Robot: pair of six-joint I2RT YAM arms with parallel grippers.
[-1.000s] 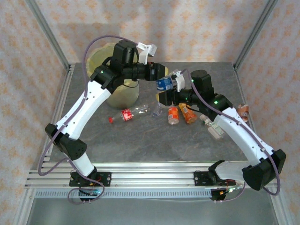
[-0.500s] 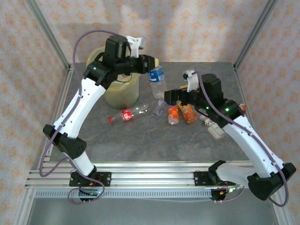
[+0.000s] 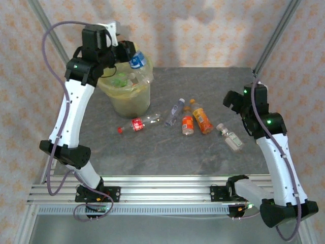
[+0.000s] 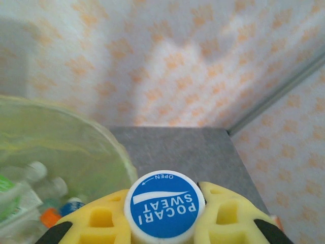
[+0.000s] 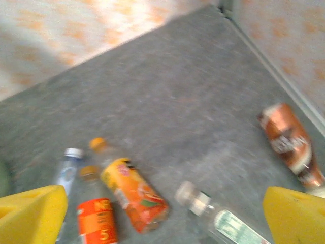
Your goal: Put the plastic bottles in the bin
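Readable text, short list.

- Left wrist view: the blue-and-white cap (image 4: 165,211) reads "POCARI SWEAT", upside down to the camera. "OPEN" and a curved arrow run along its rim.
- The cap sits on the blue-label bottle (image 3: 136,60). Its label print is too small to read from the top camera.
- Right wrist view: the red-orange label bottle (image 5: 96,221) shows a big "5". The letters above it are blurred, the first maybe "N".
- Brown-label bottle (image 5: 289,142): white print, blurred, unreadable.
- Red-label bottle (image 3: 138,124), top view: white script, too small to read.
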